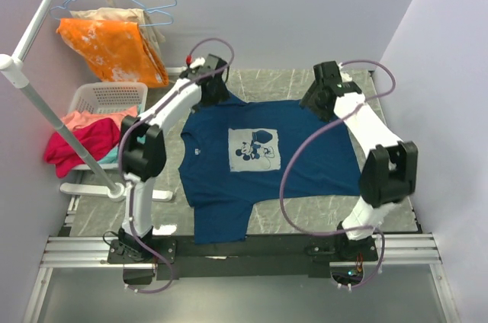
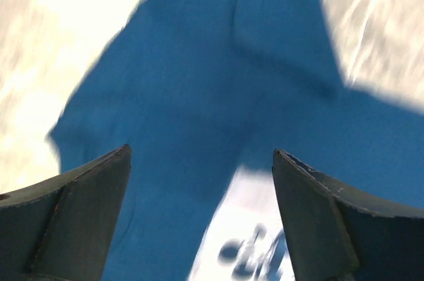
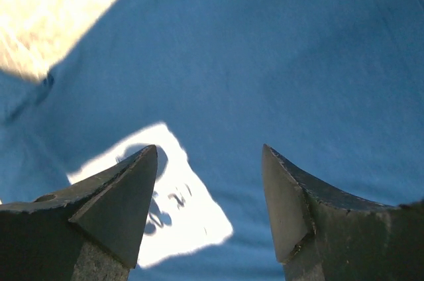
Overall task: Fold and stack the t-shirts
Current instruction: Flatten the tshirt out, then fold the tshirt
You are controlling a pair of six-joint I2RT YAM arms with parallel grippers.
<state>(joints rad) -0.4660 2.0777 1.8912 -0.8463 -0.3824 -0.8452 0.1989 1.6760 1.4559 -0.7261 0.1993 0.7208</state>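
Note:
A navy blue t-shirt lies spread flat on the table, its pale square cartoon print facing up. My left gripper hovers over the shirt's far left corner, by a sleeve. It is open, and only blurred blue cloth and part of the print show between its fingers. My right gripper hangs over the far right corner, also open and holding nothing. Under it are the blue cloth and the print.
A white laundry basket stands at the left with red and pink clothes spilling out. An orange garment hangs on a hanger behind it. A white rack pole slants across the left. Walls close in on the right.

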